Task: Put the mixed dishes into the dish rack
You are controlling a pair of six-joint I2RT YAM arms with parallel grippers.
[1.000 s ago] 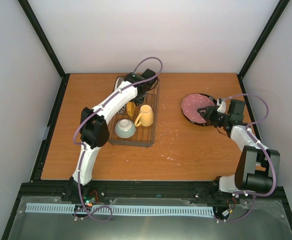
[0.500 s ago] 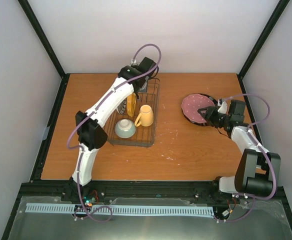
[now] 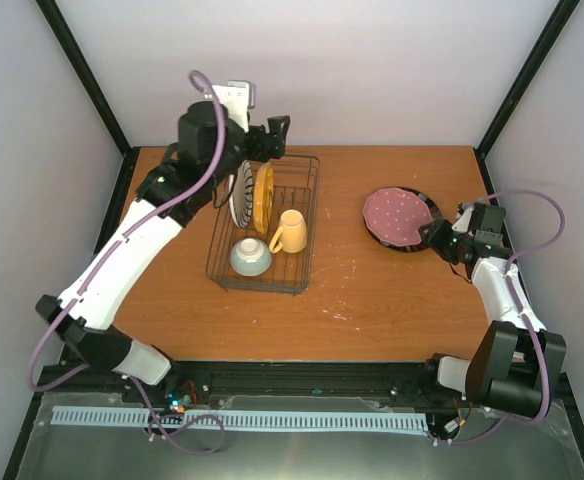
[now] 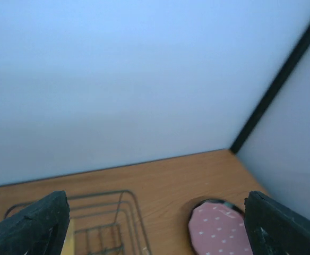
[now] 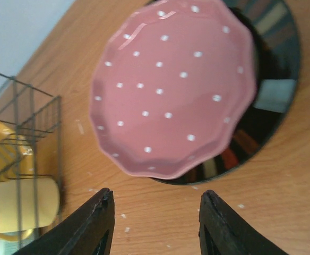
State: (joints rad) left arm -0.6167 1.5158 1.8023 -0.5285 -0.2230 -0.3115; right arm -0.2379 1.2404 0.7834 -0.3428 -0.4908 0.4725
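Observation:
The dark wire dish rack holds the black-striped white plate and the orange-yellow scalloped plate upright, the yellow mug and the pale bowl. The pink dotted plate lies on a dark-rimmed plate at the right; both show in the right wrist view, the pink plate over the dark one. My left gripper is open and empty, raised above the rack's far end. My right gripper is open and empty just beside the plates' near right edge.
The wooden table is bounded by black frame posts and white walls. White specks lie on the wood between rack and plates. In the left wrist view the rack corner and pink plate lie below.
My left arm has lifted out of the rack and swung up and left, leaving the striped and orange plates standing. My right gripper has drawn back slightly from the pink plate.

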